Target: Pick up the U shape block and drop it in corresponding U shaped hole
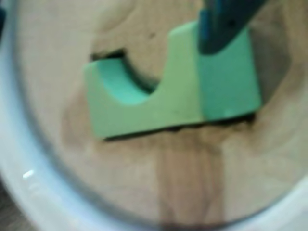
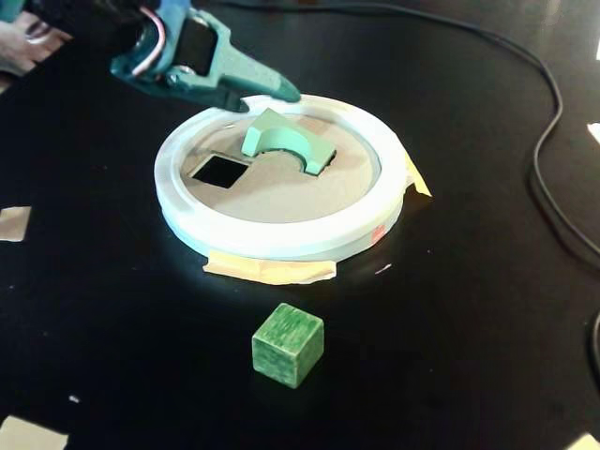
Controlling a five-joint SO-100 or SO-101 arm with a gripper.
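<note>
Fixed view, front to back: a green cube [image 2: 288, 344] is parked on the black table [image 2: 450, 309], well apart from the white-rimmed round board [image 2: 281, 236], where a square hole [image 2: 220, 170] is cut. The U block [image 2: 281, 139] is seen tilted and half sunk into the board, not seated flush. The gripper [image 2: 258, 92] is hovering just behind it, touching or nearly so; whether its jaws are parted or closed can't really be made out, even with the wrist view's blur.

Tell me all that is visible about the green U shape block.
The U shape block is light green, smooth, perhaps painted wood, with a curved notch between two legs. It sits tilted, partly sunk into a hole in the wooden disc inside the white ring. In the wrist view a teal gripper finger overlaps one leg; contact is unclear.
</note>
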